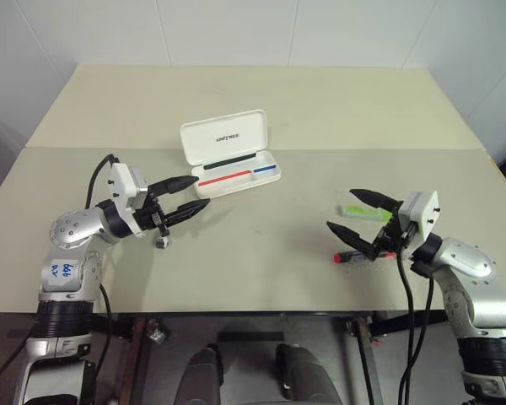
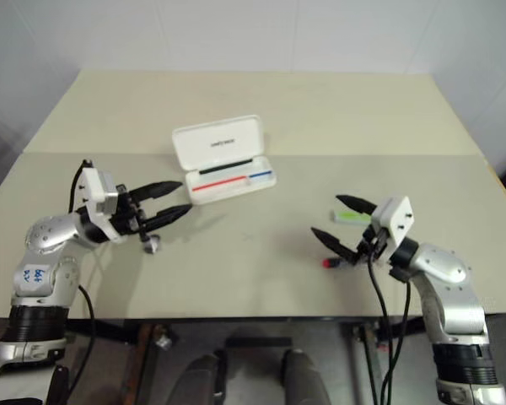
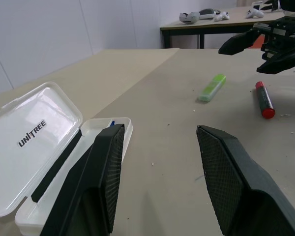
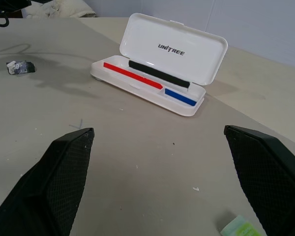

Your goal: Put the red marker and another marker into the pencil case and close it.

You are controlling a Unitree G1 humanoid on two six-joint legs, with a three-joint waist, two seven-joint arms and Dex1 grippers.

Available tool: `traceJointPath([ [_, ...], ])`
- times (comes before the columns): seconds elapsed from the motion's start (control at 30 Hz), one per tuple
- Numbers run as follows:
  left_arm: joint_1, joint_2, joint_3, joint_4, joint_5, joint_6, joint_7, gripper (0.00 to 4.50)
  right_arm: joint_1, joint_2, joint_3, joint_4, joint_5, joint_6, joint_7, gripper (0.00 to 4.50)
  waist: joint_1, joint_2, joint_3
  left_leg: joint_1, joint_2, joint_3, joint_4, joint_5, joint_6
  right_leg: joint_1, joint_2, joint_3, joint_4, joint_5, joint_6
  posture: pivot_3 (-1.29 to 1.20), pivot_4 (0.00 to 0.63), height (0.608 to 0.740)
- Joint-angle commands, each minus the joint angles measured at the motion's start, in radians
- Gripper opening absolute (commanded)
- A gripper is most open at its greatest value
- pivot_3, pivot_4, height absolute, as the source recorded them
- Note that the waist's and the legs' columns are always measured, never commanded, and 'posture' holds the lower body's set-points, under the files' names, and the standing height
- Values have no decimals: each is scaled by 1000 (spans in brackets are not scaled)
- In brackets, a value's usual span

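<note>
While the white pencil case [image 1: 229, 156] is lying with its lid up at about twelve o'clock on the beige worktop [image 1: 261, 253], the left end effector [image 1: 190, 194] is hovering just beside its nine o'clock end with fingers spread and holding nothing. Toward four o'clock, the right end effector [image 1: 354, 215] is hanging wide apart and empty over the red marker [image 3: 263, 98], the light-green marker [image 3: 211, 87] lying just beyond it.

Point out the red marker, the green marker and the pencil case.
red marker [image 3: 263, 100], left wrist view, middle of barrel
green marker [image 3: 212, 87], left wrist view, mid-body
pencil case [image 4: 174, 46], right wrist view, inside of open lid
</note>
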Motion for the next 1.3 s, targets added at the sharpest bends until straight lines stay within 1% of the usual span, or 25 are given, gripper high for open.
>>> traceJointPath([
  [0.03,9,30,35,-40,-12,13,10,2472,-27,-17,-24,-5,12,-35,24,4500,-1,0,0,0,0,0,0,0,0,0,0,0,0,0,0,0,150,740],
  [0.23,21,53,42,-60,-34,52,-6,2472,-69,-8,4,27,26,-44,87,4500,1,0,0,0,0,1,1,0,0,0,0,1,0,0,0,0,150,740],
  [0.37,-12,93,41,4,-26,51,-62,2472,-116,10,46,-14,34,-14,100,4500,0,0,0,0,0,1,0,0,0,0,0,1,0,0,0,0,150,740],
  [0.53,-71,118,29,54,-26,68,-118,2472,-167,37,93,-69,50,22,94,4500,1,0,0,0,1,1,0,0,0,-1,0,0,0,0,-1,0,150,740],
  [0.63,-125,134,6,106,-5,72,-166,1892,-175,60,114,-79,50,30,90,4500,1,0,0,0,1,1,0,-1,0,-1,0,0,0,0,-1,0,150,740],
  [0.7,-147,150,-9,149,23,47,-195,1265,-169,80,131,-83,42,21,82,4500,2,0,0,-1,1,0,0,-1,0,-1,0,-1,0,0,0,0,150,740],
  [0.77,-210,160,-49,203,80,41,-185,640,-172,95,138,-76,37,15,80,4500,3,0,0,-1,1,1,0,-1,0,-1,0,0,0,0,0,0,150,740],
  [0.93,-391,155,-155,377,196,3,-231,640,-184,107,162,-98,40,14,86,4500,4,0,0,-2,0,1,1,-1,0,-1,0,0,0,0,0,0,150,740],
  [1.1,-543,104,-266,547,319,-25,-244,640,-184,141,188,-105,32,-1,79,4500,1,0,0,-2,0,1,1,-1,0,-2,2,0,0,2,4,0,150,740],
  [1.3,-649,27,-297,672,374,-35,-225,640,-189,169,196,-115,22,-3,53,4500,1,-1,0,-4,1,1,1,-2,-1,-6,3,0,2,2,6,0,150,740],
])
